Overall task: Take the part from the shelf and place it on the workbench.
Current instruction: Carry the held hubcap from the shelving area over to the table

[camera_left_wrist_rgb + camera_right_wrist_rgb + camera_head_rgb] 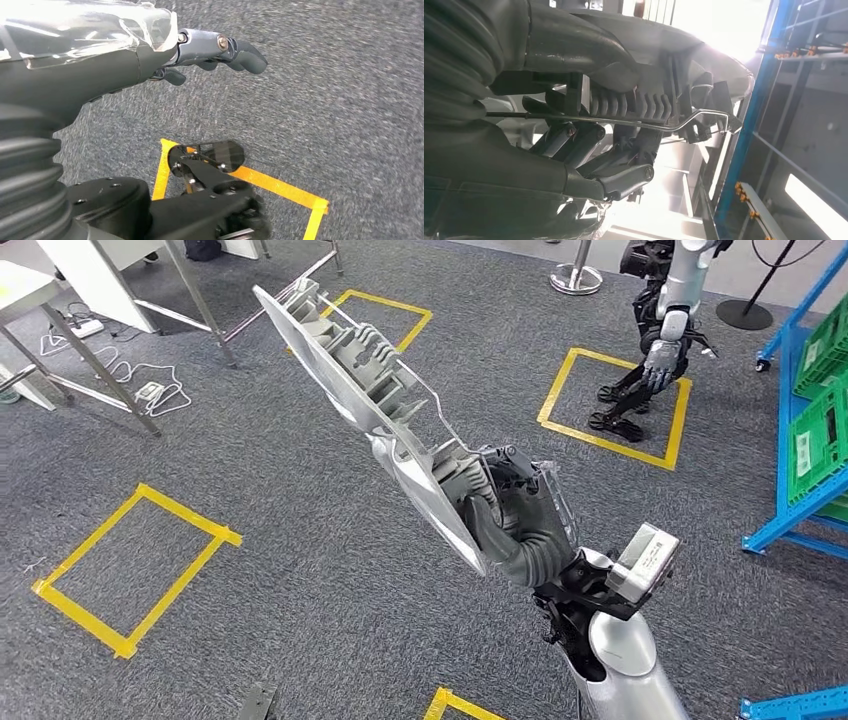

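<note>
Item: part (370, 390). Long grey moulded piece with a smooth pale curved face on one side and ribs, clips and a thin bent metal rod (634, 121) on the other. Held in the air above the carpet floor (250, 540), tilted, its far end reaching up and away from the robot towards the upper left of the head view, its near end inside the right robot hand.

Right robot hand (510, 515): raised in front of the body on a silver arm, fingers wrapped around the near end of the part. In the right wrist view the fingers (574, 142) lie curled against the ribbed side, touching the rod.

Left robot hand (150, 60): hangs above the carpet; fingers (240, 52) extended and slightly bent, holding nothing.

Surroundings: grey carpet marked with yellow tape squares (130, 570). A second humanoid robot (665, 335) stands on one tape square at the upper right, well apart from the part. Blue shelf frame (800, 440) with green crates (820, 435) at the right edge. Metal-legged table (60, 310) at the upper left, with white cables (130, 375) on the floor beneath it. Round post base (577, 278) at the top centre.
</note>
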